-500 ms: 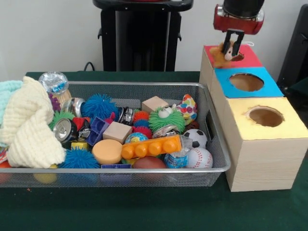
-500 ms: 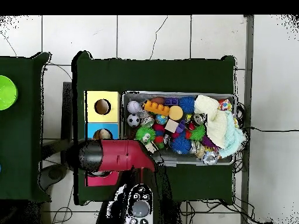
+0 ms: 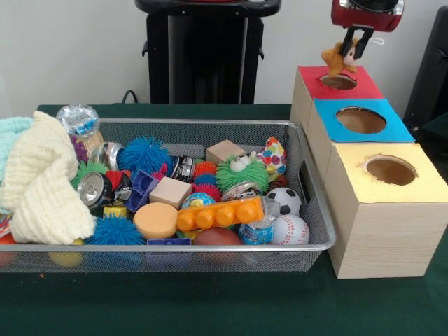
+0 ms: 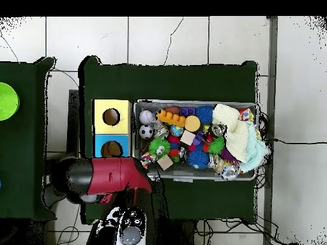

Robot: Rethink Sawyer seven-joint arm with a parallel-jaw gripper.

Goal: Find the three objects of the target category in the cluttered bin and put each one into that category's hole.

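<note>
My gripper hangs at the top right, shut on a small brown plush toy. The toy dangles just above the round hole in the red-topped box. In the overhead view the red arm covers the red box and hides the gripper and the toy. The wire bin holds several mixed toys: a green fuzzy plush, spiky blue balls, a baseball and a soccer ball.
A blue-topped box and a yellow-topped box, each with a hole, stand in a row beside the red one. A cream knitted cloth fills the bin's left end. Cans, wooden blocks and an orange brick lie among the toys.
The gripper has risen and shifted right with the brown plush toy, which now hangs clear above the red hole instead of resting at its rim.
</note>
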